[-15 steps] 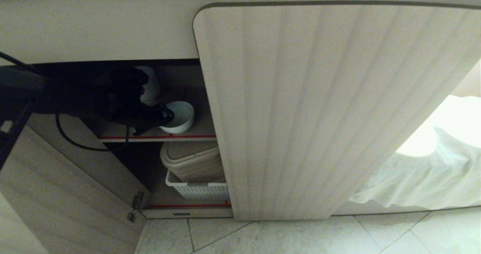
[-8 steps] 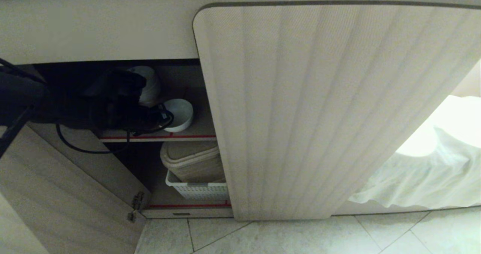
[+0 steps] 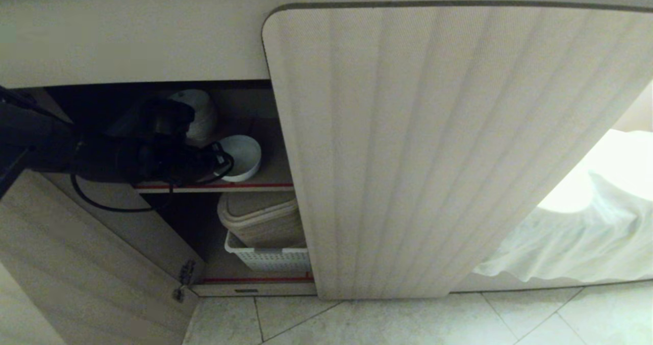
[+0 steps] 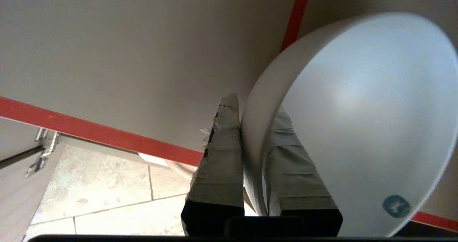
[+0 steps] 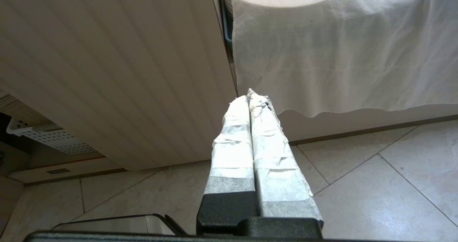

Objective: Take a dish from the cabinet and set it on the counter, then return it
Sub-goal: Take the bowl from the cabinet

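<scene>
Pinching the rim of the dish (image 3: pixel 243 157), the left pincer (image 3: pixel 220 160) holds it over the upper cabinet (image 3: pixel 255 130) shelf, centre-left of the frame; the right pincer (image 5: pixel 250 100) hangs closed, empty.

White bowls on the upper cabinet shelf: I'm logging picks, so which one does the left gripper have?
The single bowl nearest the closed door; the left gripper pinches its rim. The stacked bowls behind are untouched.

Dim, shadowy cabinet (image 3: pixel 245 110) interior; overexposed glare at right; bowed edges.
</scene>
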### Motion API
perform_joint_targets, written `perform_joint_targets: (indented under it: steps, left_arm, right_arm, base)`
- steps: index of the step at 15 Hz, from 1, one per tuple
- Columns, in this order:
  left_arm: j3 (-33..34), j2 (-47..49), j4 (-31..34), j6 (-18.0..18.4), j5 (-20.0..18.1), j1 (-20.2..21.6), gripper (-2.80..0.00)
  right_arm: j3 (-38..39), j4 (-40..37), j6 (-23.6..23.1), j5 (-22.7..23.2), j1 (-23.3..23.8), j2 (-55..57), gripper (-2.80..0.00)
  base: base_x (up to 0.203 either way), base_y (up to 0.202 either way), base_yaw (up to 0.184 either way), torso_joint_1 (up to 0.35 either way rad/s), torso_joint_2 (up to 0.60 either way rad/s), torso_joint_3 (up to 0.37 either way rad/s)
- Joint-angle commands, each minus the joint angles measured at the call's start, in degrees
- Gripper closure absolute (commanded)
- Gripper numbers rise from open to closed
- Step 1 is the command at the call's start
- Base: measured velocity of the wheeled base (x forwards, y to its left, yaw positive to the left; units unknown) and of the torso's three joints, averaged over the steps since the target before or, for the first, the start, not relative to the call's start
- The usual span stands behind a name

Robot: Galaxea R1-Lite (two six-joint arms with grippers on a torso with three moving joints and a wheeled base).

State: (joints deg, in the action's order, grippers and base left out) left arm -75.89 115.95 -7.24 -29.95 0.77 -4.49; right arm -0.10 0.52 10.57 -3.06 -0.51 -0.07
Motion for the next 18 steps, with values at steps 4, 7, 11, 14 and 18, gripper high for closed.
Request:
perform_joint_targets:
  steps: [4, 7, 11, 14, 18]
  left_arm:
    - [0.6, -1.6, -0.3, -0.2, 0.4, -0.1, 0.0]
    - [3.5, -3.0, -0.5, -0.1, 0.5, -0.4, 0.0]
    - [5.5, -3.6, -4.8, -0.2, 1.3, -0.4, 0.0]
    - [6.6, -4.3, -5.1, -0.3, 1.3, -0.4, 0.0]
    - [6.9, -5.2, -4.6, -0.3, 1.2, -0.4, 0.0]
  right_arm:
    - [0.0, 0.0, 0.1, 0.0, 0.0, 0.1, 0.0]
    - [0.0, 0.0, 0.1, 0.0, 0.0, 0.1, 0.0]
    - [0.0, 0.0, 0.1, 0.0, 0.0, 0.1, 0.0]
    - [0.0, 0.0, 0.1, 0.0, 0.0, 0.1, 0.0]
    - [0.0, 0.0, 0.1, 0.0, 0.0, 0.1, 0.0]
  base:
    - [0.0, 0.0, 0.0, 0.0, 0.0, 0.0]
    - [0.0, 0.0, 0.0, 0.0, 0.0, 0.0]
    - [0.0, 0.0, 0.0, 0.0, 0.0, 0.0]
    - [0.0, 0.0, 0.0, 0.0, 0.0, 0.0]
    - [0.0, 0.0, 0.0, 0.0, 0.0, 0.0]
